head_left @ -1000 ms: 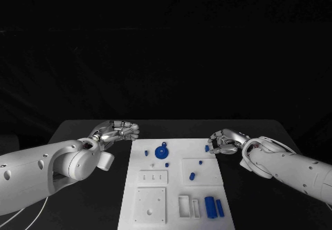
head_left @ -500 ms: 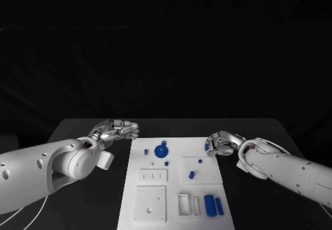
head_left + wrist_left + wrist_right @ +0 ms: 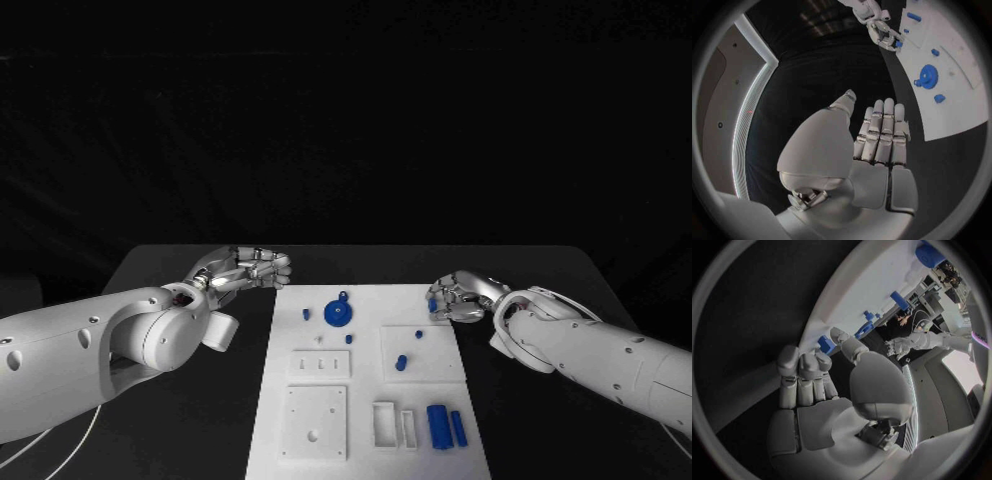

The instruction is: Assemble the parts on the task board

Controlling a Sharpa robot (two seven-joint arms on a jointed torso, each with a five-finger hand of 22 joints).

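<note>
While the right hand (image 3: 464, 297) sat at the board's (image 3: 368, 420) 2 o'clock edge, it held thumb and fingers open around a small blue part (image 3: 826, 344); the wrist view showed the peg (image 3: 431, 302) right at the board rim. The left hand (image 3: 248, 270) was off the board at 10 o'clock over the worktop (image 3: 173, 262), fingers pressed together and straight, holding nothing.

Parts on board: a blue disc (image 3: 339, 315) at 12 o'clock, a small peg (image 3: 306, 317) beside it at 9 o'clock, two pegs (image 3: 402, 362) on the raised right-centre block, and two long blocks (image 3: 437, 429) at 5 o'clock next to an open slot (image 3: 385, 424).

Risks, as judged:
- The peg lay between the open fingertips, not yet pinched. A twist of the wrist could roll the peg out, and at the rim it would drop to the worktop, not the board.
- The peg was largely hidden by the fingers, so its tilt was unknown; a tilted peg would jam at a socket mouth.
- Travelling toward the centre, the fingers might knock the loose pegs on the raised block.
- The left hand steadied nothing; a hard press could shift the board.
</note>
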